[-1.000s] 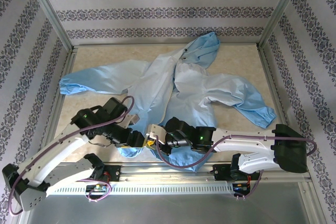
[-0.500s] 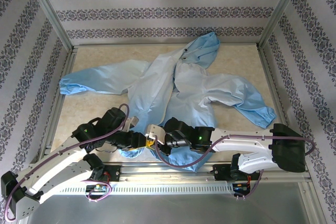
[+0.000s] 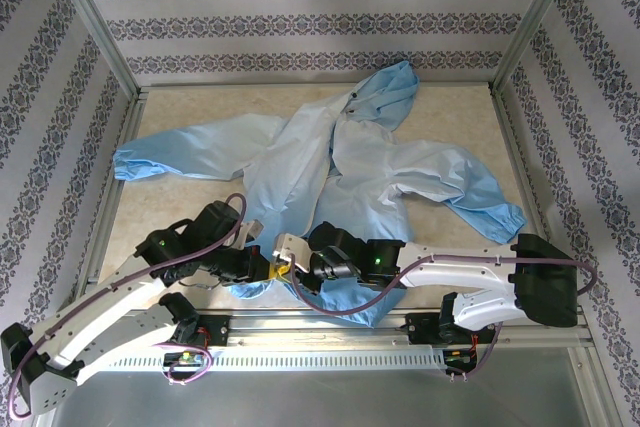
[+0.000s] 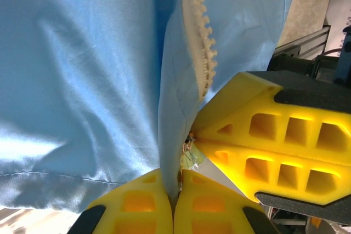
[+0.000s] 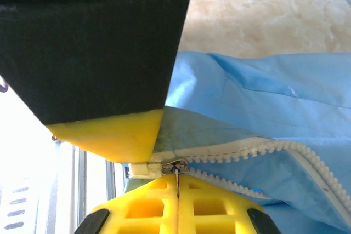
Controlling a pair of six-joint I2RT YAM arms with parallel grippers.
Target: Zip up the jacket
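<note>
Patterned paper walls (image 3: 320, 17) and an aluminium frame (image 3: 95, 22) close in a pale stone-look worktop (image 3: 180, 209). The light-blue hooded jacket (image 3: 370, 187) lies spread on it, hood (image 3: 390, 87) at the far side and hem toward the arm bases.

The left arm has just dropped to the hem and shut. A second ago its left fingers (image 4: 142, 201) stood spread and a little farther up the cloth. Now they are pressed together on the front edge just beside the zipper teeth (image 4: 200, 42). The right fingers (image 5: 148, 209) have stayed clamped on the metal slider (image 5: 178, 166) at the foot of the zip and have shifted slightly left. The two rows of teeth run apart beyond the slider, so the front is not yet closed.

This probably gives the hem an anchor, so the slider can be drawn toward the hood without dragging the jacket along.

The two pairs of fingers sit just beside each other, possibly touching, which leaves little room. The thin fabric is creased along the zip line and could catch in the slider. Both sleeves (image 3: 190, 152) lie well apart from the zip, and the near frame rail (image 3: 300, 325) runs close behind the hem.
</note>
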